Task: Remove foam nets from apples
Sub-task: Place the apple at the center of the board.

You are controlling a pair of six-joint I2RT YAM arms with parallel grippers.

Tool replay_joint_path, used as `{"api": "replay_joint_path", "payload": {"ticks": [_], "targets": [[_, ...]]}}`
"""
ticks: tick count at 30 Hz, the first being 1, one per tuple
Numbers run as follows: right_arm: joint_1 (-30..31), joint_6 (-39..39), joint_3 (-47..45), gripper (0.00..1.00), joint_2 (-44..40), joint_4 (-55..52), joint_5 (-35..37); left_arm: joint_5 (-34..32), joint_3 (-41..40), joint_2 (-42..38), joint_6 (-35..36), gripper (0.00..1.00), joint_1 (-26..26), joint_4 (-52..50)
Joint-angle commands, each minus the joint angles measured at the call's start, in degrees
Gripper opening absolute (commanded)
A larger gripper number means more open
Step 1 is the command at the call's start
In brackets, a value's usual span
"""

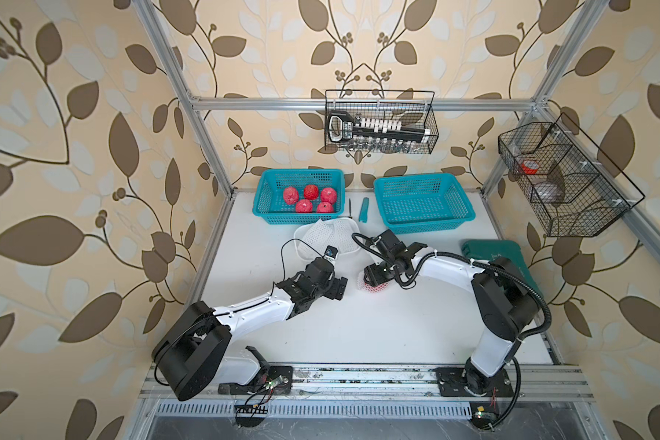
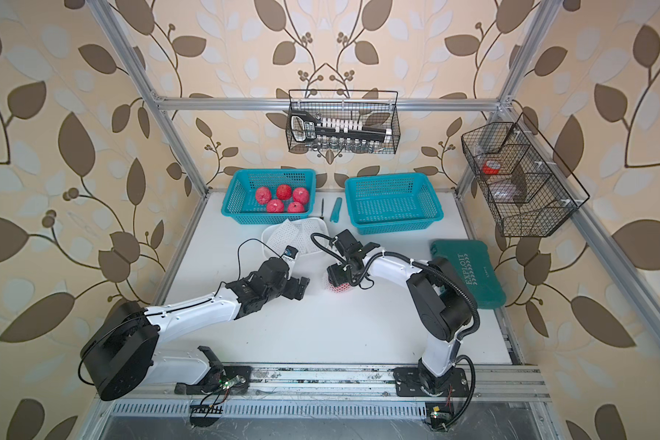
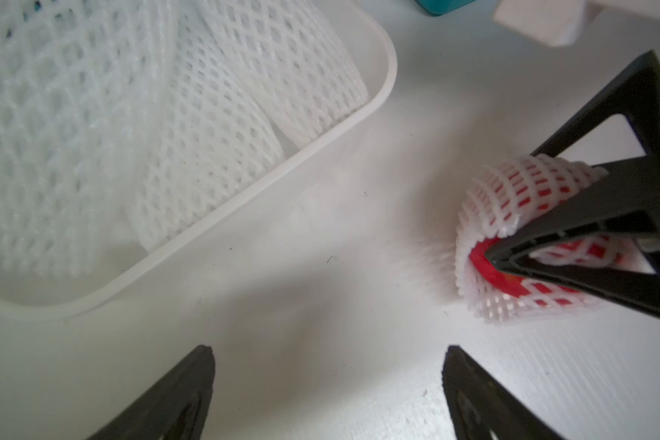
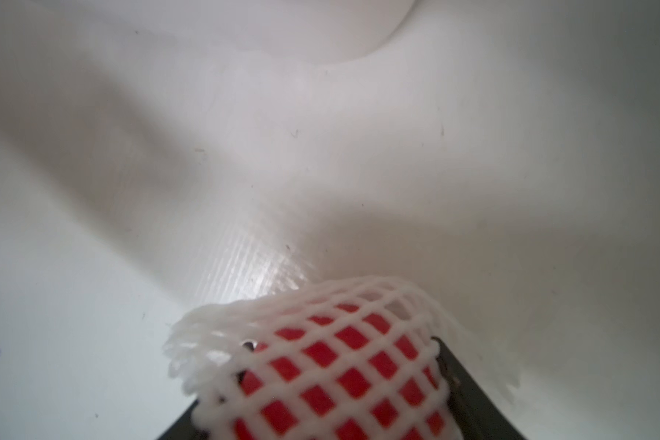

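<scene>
Left jaws, only tips visible, stand spread near the tub (image 3: 252, 190). Right jaws pinch the apple (image 4: 321, 352) through its net (image 3: 511, 183), mostly hiding both from above.

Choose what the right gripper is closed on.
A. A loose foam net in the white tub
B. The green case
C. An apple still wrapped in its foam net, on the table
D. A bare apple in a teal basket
C: in the wrist views the right gripper has its fingers on either side of an apple whose foam net is still on, resting on the white table.
</scene>
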Motion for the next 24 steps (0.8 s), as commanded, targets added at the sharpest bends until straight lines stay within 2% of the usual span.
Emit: {"api": "replay_joint_path", "payload": {"ticks": [1,2,3,4,15,20,22,24], "targets": [[2.3,2.6,1.5,0.71,3.5,2.8,0.3,-1.5,0.1,-3.0,-0.2,0.94,0.3,-0.8],[2.6,2.9,1.8,0.77,4.1,2.9,-0.2,-1.4,-0.1,-3.4,0.0,0.94,0.3,-0.6],[2.6,3.1,2.2,0.96,4.6,2.9,-1.1,-1.4,-0.3,-3.6,0.2,0.94,0.4,-0.5],[2.6,3.0,2.4,1.00,4.7,2.7,-1.8,-1.2,-0.4,-3.8,0.3,0.94,0.3,-0.4],[-1.6,1.1,1.4,1.00,-8.8,2.3,-9.1,3.1,2.3,-6.0,2.8,0.93,0.3,-1.4],[-10.1,3.6,-4.1,0.99,-13.9,6.7,-18.5,11.2,5.5,-5.4,7.1,0.92,-0.2,-1.9],[-15.5,6.3,-8.4,0.99,-14.2,10.8,-26.6,13.2,6.5,-4.1,8.6,0.90,-1.2,-1.7],[-19.9,9.3,-13.0,0.91,-13.3,16.7,-34.3,14.5,7.2,-2.3,9.1,0.89,-1.8,-1.2]]}}
